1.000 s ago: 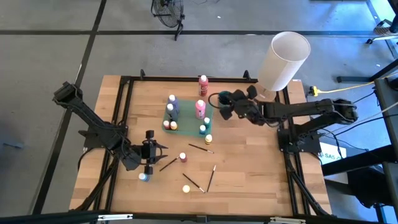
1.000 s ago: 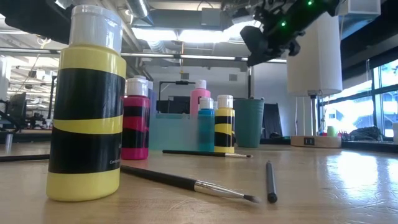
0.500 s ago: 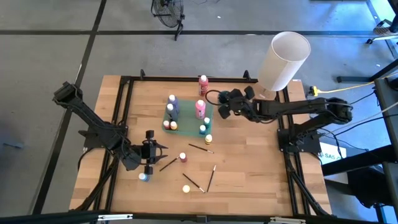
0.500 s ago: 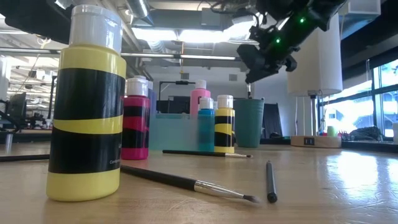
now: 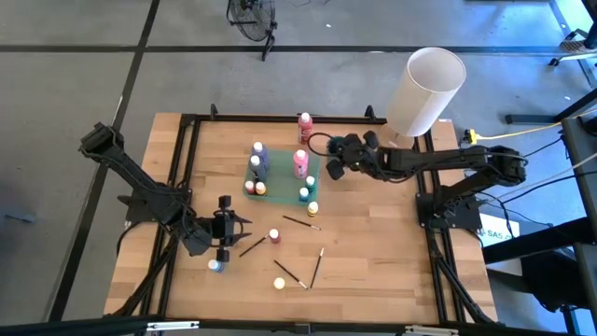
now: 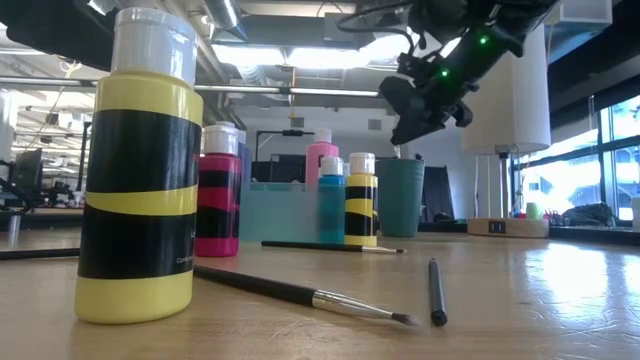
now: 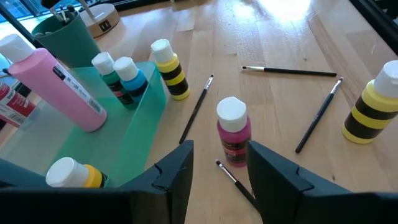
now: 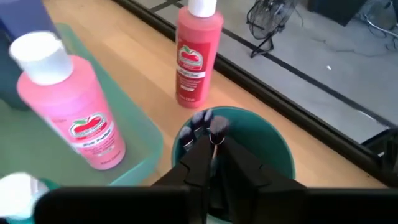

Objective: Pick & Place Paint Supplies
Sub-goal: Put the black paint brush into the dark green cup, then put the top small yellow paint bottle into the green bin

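My right gripper [image 8: 215,155] hangs over the teal cup [image 8: 261,140] at the table's far middle, opening to let go of a thin brush [image 8: 218,129]. Several other brush heads stand in that cup. Beside the cup, a teal tray [image 5: 280,175] carries a tall pink bottle [image 8: 68,118] and several small bottles. A red bottle [image 8: 198,53] stands on the wood behind it. Near the left front, my left gripper [image 7: 221,149] waits open above the table. A small pink bottle [image 7: 233,130] stands on the table ahead of its fingers, untouched. My right gripper is letting go of the brush's thin shaft [image 8: 215,144] between its two fingers, just behind the bristle end. The fingers slant down from the table's right side and lie across the shaft. The brush hangs nearly upright, its lower end [image 6: 400,152] inside the cup.
Several loose brushes [image 5: 301,222] [image 5: 289,273] [image 5: 317,267] lie on the near middle of the wood. Yellow-and-black bottles [image 5: 279,282] [image 5: 312,208] and a blue one [image 5: 215,266] stand around them. A big white cylinder [image 5: 424,91] stands at the far right corner.
My right gripper has come down over the teal cup with the brush, shifting a little and tipping as it went. The brush's lower end is now inside the cup.
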